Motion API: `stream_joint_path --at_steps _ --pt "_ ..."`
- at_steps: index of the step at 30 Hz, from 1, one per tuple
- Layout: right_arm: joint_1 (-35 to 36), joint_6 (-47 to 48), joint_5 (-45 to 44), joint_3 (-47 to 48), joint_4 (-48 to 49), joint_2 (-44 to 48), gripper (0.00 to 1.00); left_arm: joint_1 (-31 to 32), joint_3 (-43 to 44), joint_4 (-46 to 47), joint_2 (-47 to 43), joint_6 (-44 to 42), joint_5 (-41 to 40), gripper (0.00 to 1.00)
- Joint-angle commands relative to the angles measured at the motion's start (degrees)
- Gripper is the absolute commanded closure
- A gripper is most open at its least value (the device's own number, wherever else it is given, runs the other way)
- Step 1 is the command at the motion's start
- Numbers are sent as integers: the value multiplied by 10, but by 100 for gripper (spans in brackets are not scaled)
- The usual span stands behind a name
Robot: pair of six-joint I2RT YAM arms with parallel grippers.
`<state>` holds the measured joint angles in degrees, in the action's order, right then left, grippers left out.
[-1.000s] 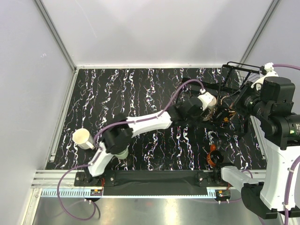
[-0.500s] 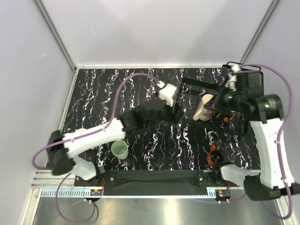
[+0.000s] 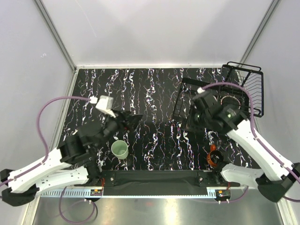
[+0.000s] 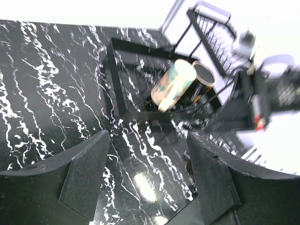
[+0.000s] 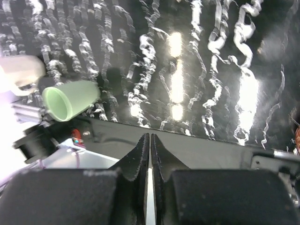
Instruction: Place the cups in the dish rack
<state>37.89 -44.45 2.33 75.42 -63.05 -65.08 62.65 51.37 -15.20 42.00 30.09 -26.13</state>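
Mug [image 3: 120, 149] nr table [image 3: 150, 93] edge (upright)

Glossy marbled tabletop [image 3: 150, 93] bears a black wire dish rack [image 3: 253, 91] and smooth mint-green cup [image 3: 120, 149].

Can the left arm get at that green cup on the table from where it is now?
Probably yes. The mint-green cup stands upright on the table, just on the near side of the left fingers, which are open and hold nothing. Nothing seems to lie between them.
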Motion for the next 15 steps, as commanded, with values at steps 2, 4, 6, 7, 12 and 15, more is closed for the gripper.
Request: stream_joint_path --at_steps 2,4,6,7,12,15 --pt "39 -101 -88 -97 1 75 92 1 -31 -6 -44 29 -50 28" --pt "53 -130 -112 -150 -10 117 92 1 -30 -20 -46 27 -54 27" --pt "60 -168 -123 -182 -31 159 93 2 -33 -23 -50 23 -51 27" --pt "61 -179 -133 -206 -41 169 94 1 -36 -20 -50 18 -49 27" --pt "62 -237 -156 -259 -95 217 94 1 -46 -7 -47 0 -38 26" --pt "61 -268 -207 -276 -143 201 90 2 -48 -9 -46 -8 -45 25"
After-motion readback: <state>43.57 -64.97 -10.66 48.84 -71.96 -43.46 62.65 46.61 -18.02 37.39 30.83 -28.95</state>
